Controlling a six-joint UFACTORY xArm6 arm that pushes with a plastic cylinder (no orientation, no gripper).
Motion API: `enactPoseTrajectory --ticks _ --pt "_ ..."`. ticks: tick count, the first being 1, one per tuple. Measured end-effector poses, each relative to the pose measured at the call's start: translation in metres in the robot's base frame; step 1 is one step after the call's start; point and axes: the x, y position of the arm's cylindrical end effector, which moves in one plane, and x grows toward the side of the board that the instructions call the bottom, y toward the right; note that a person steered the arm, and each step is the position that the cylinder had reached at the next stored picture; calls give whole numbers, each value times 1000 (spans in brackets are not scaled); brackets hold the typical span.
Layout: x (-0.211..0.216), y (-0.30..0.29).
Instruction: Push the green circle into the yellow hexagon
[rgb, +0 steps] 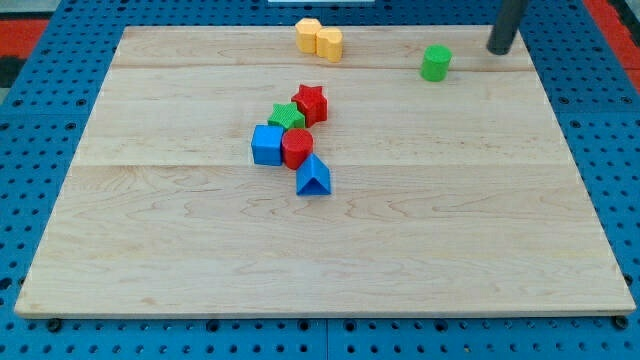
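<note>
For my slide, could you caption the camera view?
My tip sits right of the green circle; the yellow hexagon lies farther left.

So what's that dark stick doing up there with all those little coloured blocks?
That rod is a robot arm's pusher. My tip sits near the view's top right, just right of the green circle and not touching it. The yellow hexagon lies further left along the top edge, next to another yellow block. A cluster of red, green and blue blocks rests mid-board on the wooden board, out of the way.
</note>
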Motion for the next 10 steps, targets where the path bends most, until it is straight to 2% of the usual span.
enactPoseTrajectory --ticks 1,2,3,5,6,7,8,9,10 --pt "6 -60" --pt "29 -75" --pt "41 -72" --pt "33 -65" --pt "49 -45" --pt "65 -69" --pt "35 -93" --pt "38 -129" --pt "50 -134"
